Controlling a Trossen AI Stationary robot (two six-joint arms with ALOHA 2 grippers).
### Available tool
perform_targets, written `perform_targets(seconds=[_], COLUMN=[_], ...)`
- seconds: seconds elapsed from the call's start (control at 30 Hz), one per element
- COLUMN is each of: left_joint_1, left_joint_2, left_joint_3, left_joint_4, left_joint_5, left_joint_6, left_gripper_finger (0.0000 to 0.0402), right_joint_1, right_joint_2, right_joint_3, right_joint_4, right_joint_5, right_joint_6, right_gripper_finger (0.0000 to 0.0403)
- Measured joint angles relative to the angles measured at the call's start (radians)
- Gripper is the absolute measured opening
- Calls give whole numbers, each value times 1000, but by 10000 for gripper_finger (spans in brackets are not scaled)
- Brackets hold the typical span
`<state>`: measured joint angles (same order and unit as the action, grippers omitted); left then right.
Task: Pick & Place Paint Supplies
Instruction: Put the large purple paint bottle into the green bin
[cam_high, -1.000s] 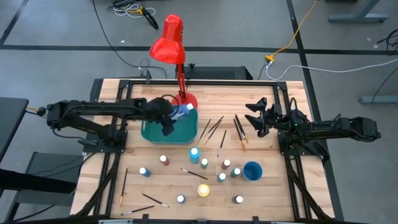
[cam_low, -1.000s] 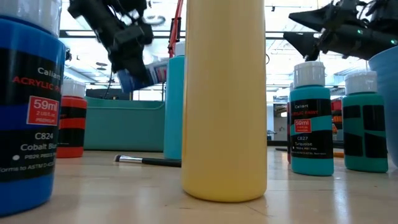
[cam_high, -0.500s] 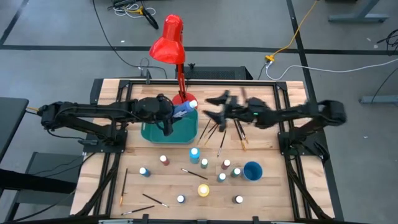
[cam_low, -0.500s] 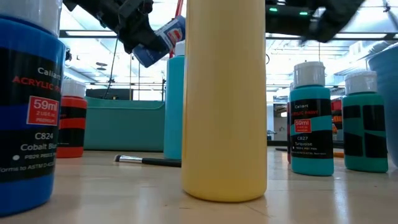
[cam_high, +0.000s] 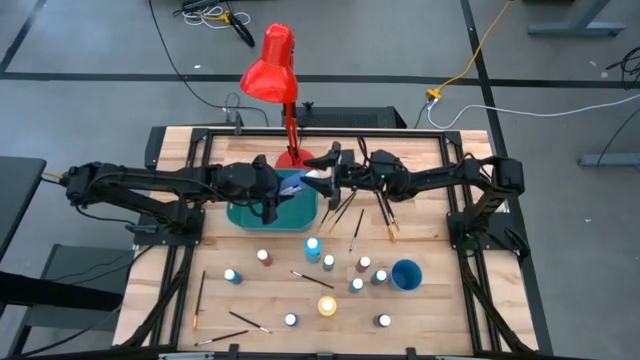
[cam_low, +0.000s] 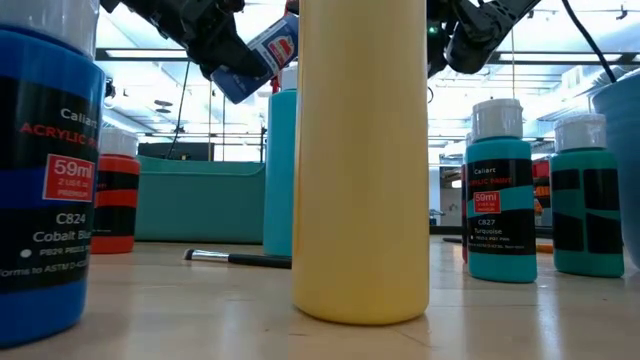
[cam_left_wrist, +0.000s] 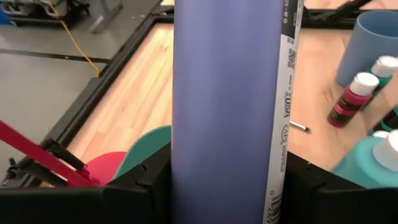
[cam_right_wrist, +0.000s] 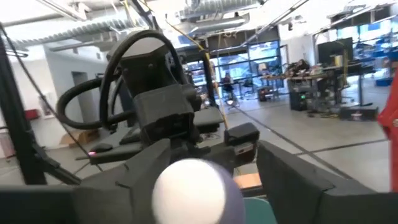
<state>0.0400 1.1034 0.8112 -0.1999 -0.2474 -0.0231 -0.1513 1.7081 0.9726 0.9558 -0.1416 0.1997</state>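
Above the teal bin (cam_high: 272, 212), the left gripper (cam_high: 272, 186) holds a blue paint bottle (cam_high: 296, 181) in the air, its fingers closed on the bottle's body; the left wrist view shows the blue body (cam_left_wrist: 227, 106) filling the space between the two dark fingers (cam_left_wrist: 149, 186). The bottle lies tilted, with its white cap (cam_right_wrist: 189, 186) pointing away from the left gripper, over the bin's side nearest the red lamp (cam_high: 277, 68). The right gripper (cam_high: 326, 180) has reached across to that same end of the bottle: in the right wrist view its fingers (cam_right_wrist: 292, 174) stand apart on either side of the white cap, and whether they touch the cap cannot be told. In the low view the tilted bottle (cam_low: 258, 58) hangs high above the bin's wall (cam_low: 200, 200). On the table (cam_high: 430, 310), on the bin's side away from the lamp, stand the other small white-capped bottles, among them a tall light blue bottle (cam_high: 313, 247) just beside the bin, a yellow bottle (cam_high: 327, 306) farther off, and a brown-red bottle (cam_high: 264, 257). A round blue cup (cam_high: 406, 274) stands well apart from the bin, beyond those bottles. Several thin dark paintbrushes (cam_high: 356, 222) lie on the table close beside the bin, under the right arm, and one more brush (cam_high: 311, 279) lies among the bottles.
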Motion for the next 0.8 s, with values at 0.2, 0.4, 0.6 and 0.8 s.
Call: perform_targets(seconds=[0.2,0.4,0.6,0.8], left_joint_1=[-1,-1,-1,-2], left_joint_2=[0,0,2,11], left_joint_3=[0,0,-2,-2], left_joint_4=[64,117,129,104], left_joint_5=[-9,-10,-8,-26], left_joint_6=[6,0,-1,-22], left_gripper_finger=[196,196,197,209], right_joint_1=[1,5,6,9], right_joint_2=[-1,-1,-3,-2], right_joint_3=[0,0,1,1], right_joint_4=[61,125,106,92], right_joint_5=[6,-2,-6,-8], right_joint_6=[-29,-65,-58,-58], right_gripper_finger=[152,118,118,118])
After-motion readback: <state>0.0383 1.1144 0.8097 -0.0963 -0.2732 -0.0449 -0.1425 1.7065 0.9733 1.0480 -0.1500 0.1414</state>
